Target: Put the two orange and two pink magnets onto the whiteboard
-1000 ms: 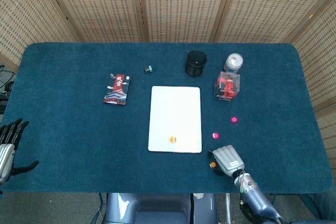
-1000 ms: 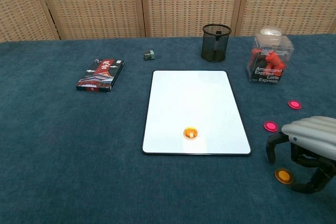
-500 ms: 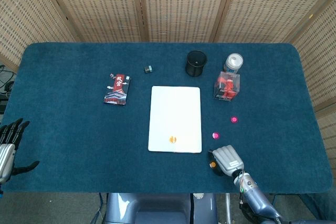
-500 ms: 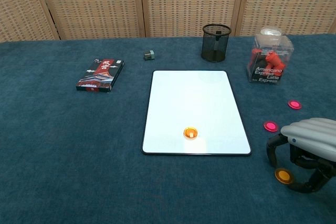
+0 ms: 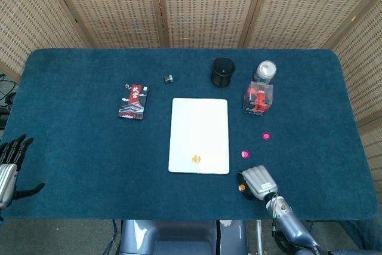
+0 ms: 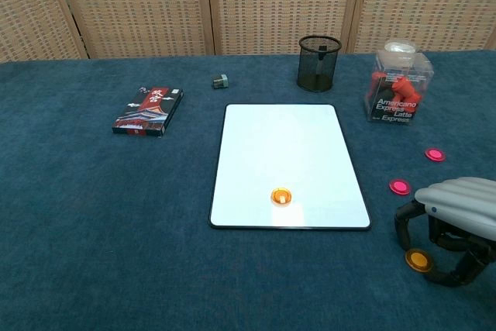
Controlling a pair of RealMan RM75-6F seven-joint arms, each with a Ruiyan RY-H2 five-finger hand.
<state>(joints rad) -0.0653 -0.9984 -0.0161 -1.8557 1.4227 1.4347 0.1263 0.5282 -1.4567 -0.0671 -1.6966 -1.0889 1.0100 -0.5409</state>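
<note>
Wicker screens behind, blue cloth table [image 6: 77, 215] in front. Whiteboard [image 6: 287, 153] lay flat at centre, one orange magnet [image 6: 280, 196] already on it near my edge. Second orange magnet [image 6: 418, 260] sat on cloth right of board, under my right hand [image 6: 453, 226]; fingers curled down around it, grip not clear, cannot tell. Two pink magnets, near one [image 6: 399, 187] just beyond hand, far one [image 6: 435, 154] further off. My left hand [image 5: 11, 168] hovered over table's left corner, fingers spread, holding nothing.
</note>
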